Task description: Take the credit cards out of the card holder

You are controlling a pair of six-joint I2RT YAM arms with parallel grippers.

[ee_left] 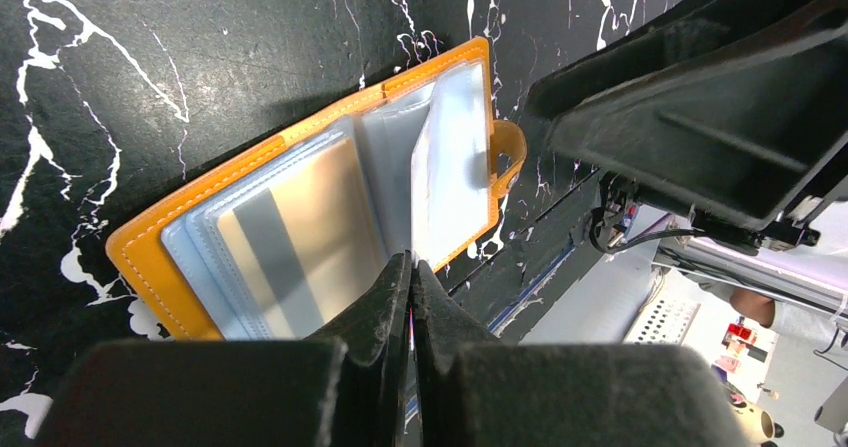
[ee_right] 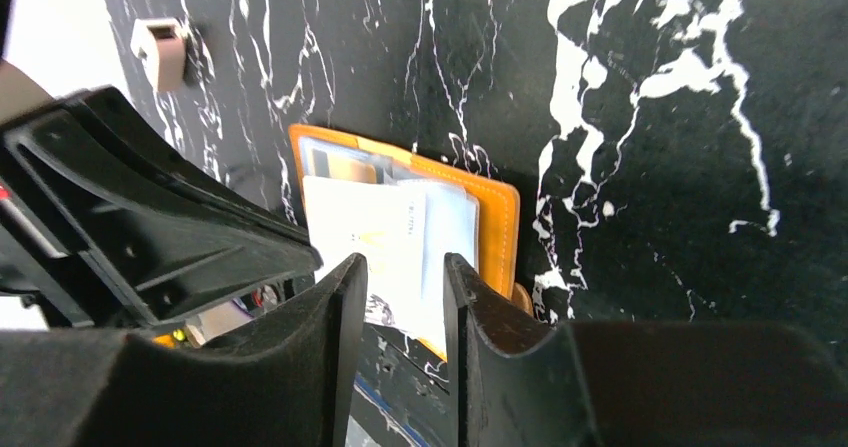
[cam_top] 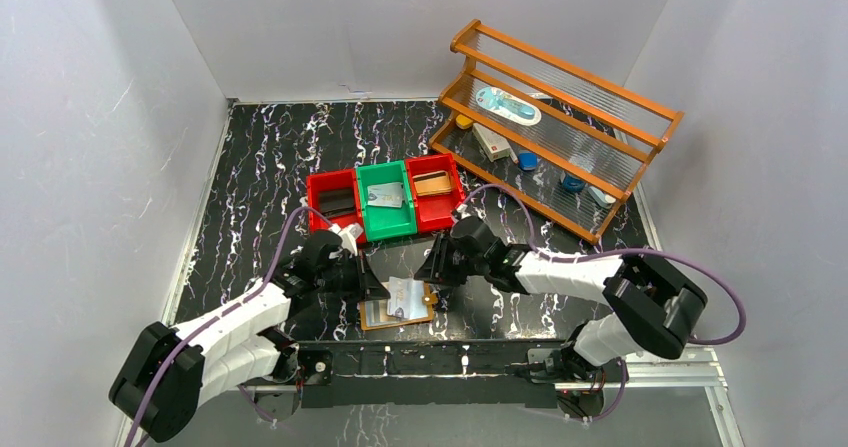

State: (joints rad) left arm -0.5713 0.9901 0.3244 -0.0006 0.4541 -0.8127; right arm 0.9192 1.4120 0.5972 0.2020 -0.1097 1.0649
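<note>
The tan-orange card holder [cam_top: 372, 316] lies open near the table's front edge, between the two grippers. In the left wrist view its clear pockets [ee_left: 200, 242] face up, and a tan card with a grey stripe [ee_left: 300, 232] sits in the left half. One pocket leaf [ee_left: 452, 157] stands upright, its lower edge running into my left gripper [ee_left: 411, 264], which is shut on it. My right gripper [ee_right: 405, 272] hovers open just right of the holder [ee_right: 495, 222]. A pale card with a yellow mark [ee_right: 365, 232] shows beyond its fingers. Another card [cam_top: 386, 197] lies in the green bin [cam_top: 385, 227].
Three bins stand in a row behind the holder. The left red one [cam_top: 318, 189] holds a black wallet and the right red one [cam_top: 452, 182] a brown case. A wooden rack [cam_top: 560, 117] with small items fills the back right. A small beige block [ee_right: 160, 49] is mounted on my left arm.
</note>
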